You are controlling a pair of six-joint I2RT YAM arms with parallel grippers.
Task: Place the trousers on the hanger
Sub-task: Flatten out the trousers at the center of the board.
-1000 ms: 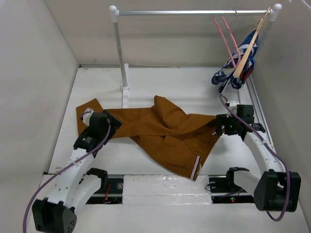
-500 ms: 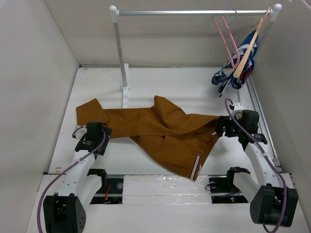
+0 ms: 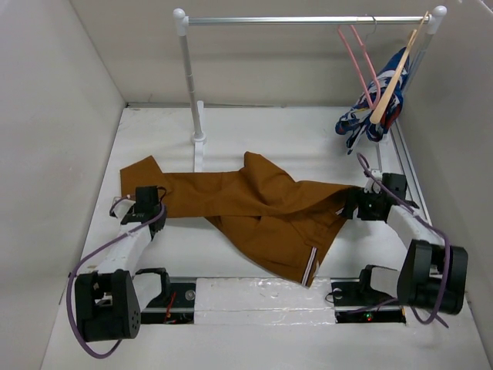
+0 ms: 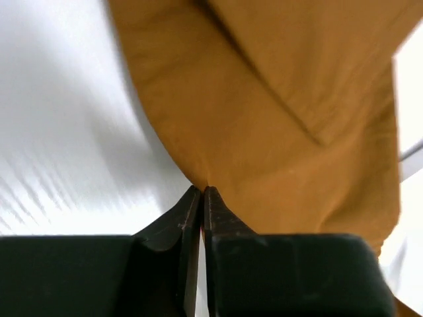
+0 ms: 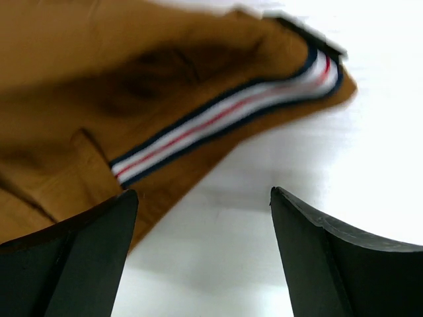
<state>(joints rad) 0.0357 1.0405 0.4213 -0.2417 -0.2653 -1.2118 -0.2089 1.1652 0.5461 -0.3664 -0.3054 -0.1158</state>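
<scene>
Trousers (image 3: 262,212) sprawl on the tabletop (image 3: 293,139), long axis left-right between both arms. Left gripper (image 4: 201,191) is pressed together, nipping the left leg edge. Right gripper (image 5: 205,198) is spread, striped waistband just ahead. Hanger (image 3: 356,58) hangs on the rail (image 3: 308,21), far right, nearer the right arm.

Top external camera: mounted high behind both arm bases, looked down and forward across the whole table (image 3: 293,131) to the rail (image 3: 308,20) along the frame's top edge. Left wrist camera: very near, looked out past the left hand (image 4: 201,190) at lower centre, onto the trousers (image 4: 277,119) filling the upper right. Right wrist camera: equally near, looked down between the fingers of the right hand (image 5: 203,193) onto the striped waistband (image 5: 225,125), upper half. All three views shared the trousers.
</scene>
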